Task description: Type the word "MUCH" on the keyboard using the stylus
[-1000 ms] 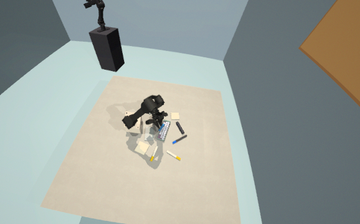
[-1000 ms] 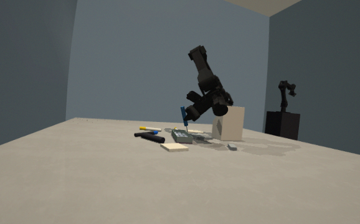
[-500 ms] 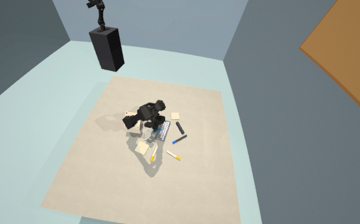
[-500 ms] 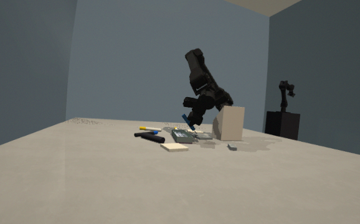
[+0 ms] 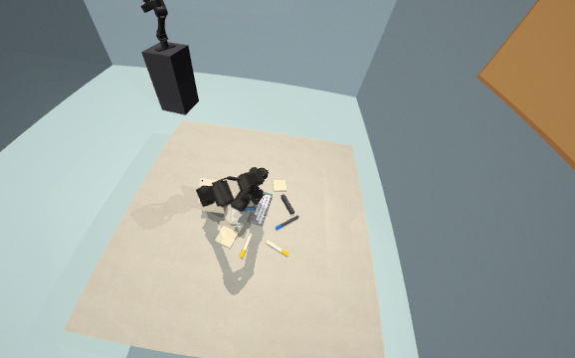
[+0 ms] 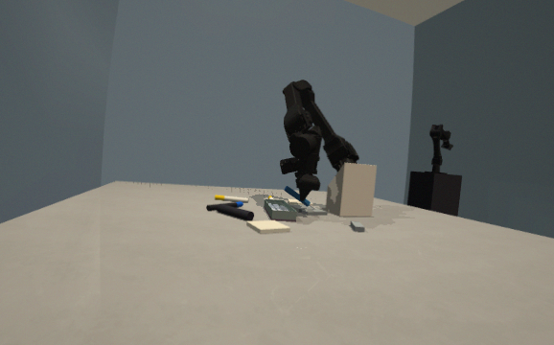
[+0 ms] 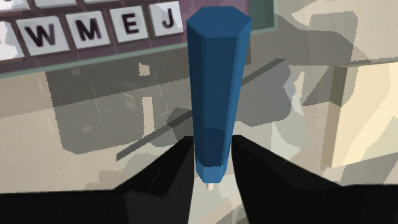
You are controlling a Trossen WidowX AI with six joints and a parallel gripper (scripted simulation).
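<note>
The keyboard (image 5: 263, 210) (image 6: 281, 211) lies on the desk; in the wrist view its near corner (image 7: 90, 32) shows at the upper left, with the W, M, E and J keys readable. My gripper (image 6: 304, 197) (image 7: 212, 144) is shut on the blue stylus (image 5: 250, 209) (image 6: 296, 195) (image 7: 217, 90). The stylus is strongly tilted, its thick end up toward the keyboard side and its thin pale tip low, on the side away from the keys. The gripper is low, beside the keyboard rather than over its keys. Whether the tip touches anything cannot be told.
A beige block (image 6: 358, 189) stands beside the arm. Pale pads (image 5: 280, 185) (image 5: 226, 237) lie on both sides of the keyboard. A black marker (image 5: 287, 204) (image 6: 234, 213), a blue-ended marker (image 5: 287, 222) and yellow-ended markers (image 5: 246, 246) (image 5: 278, 249) lie around. A small grey piece (image 6: 357, 226) lies in front.
</note>
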